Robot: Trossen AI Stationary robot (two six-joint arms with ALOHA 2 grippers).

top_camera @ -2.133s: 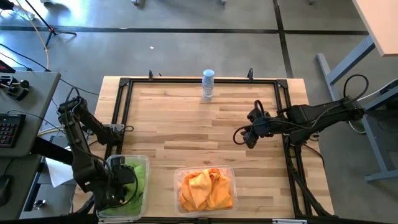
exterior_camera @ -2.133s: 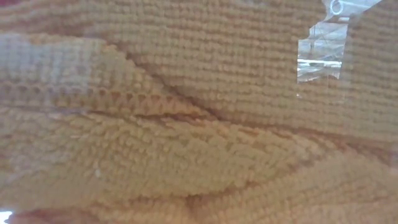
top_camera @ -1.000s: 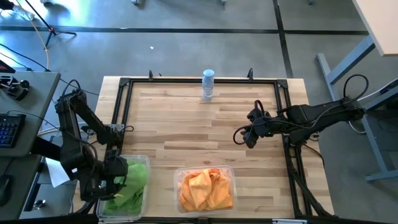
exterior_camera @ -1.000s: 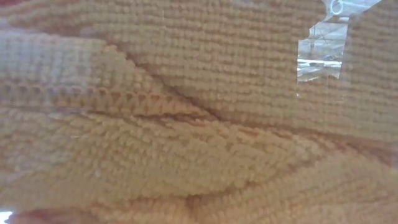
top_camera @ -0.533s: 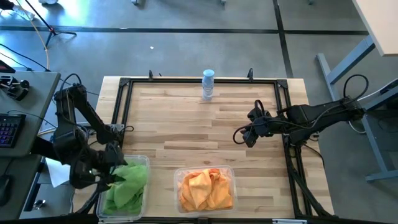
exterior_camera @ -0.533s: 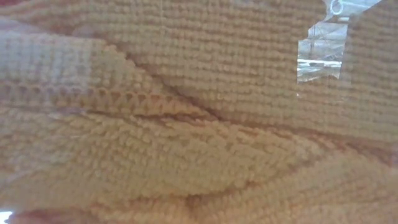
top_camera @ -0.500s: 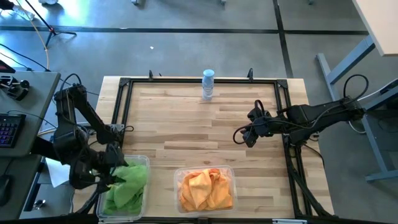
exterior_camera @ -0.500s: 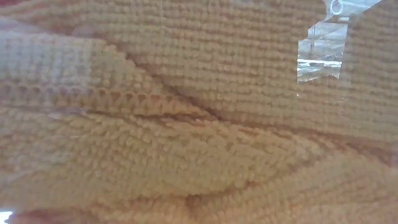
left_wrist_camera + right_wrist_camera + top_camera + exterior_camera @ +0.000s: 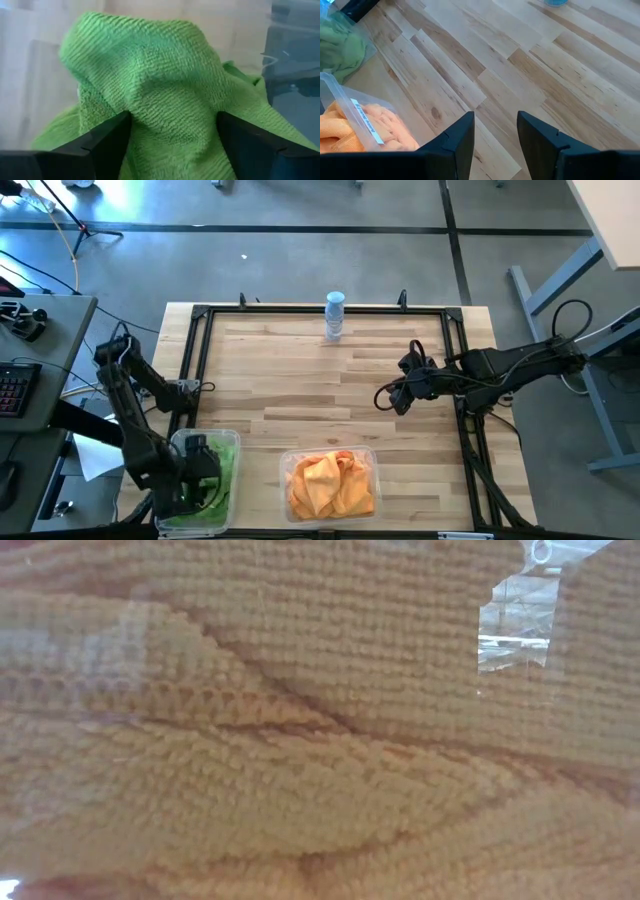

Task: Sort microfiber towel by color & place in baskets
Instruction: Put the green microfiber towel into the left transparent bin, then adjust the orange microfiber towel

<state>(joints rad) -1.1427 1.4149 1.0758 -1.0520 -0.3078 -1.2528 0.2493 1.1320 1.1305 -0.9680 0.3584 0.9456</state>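
The wooden counter (image 9: 320, 380) carries two clear baskets at its near edge. The wider basket (image 9: 329, 484) holds the orange towels (image 9: 330, 485), which fill the whole low view. The narrower basket (image 9: 207, 478), at the near left corner, holds the green towels (image 9: 160, 100). The left gripper (image 9: 198, 472) hangs down in this basket; its fingers (image 9: 107, 142) stand wide apart on both sides of a raised green towel fold. The right gripper (image 9: 390, 400) waits above the bare counter on the right side, with its fingers (image 9: 457, 137) partly open and holding nothing. A small clear bottle (image 9: 334, 315) stands at the far edge.
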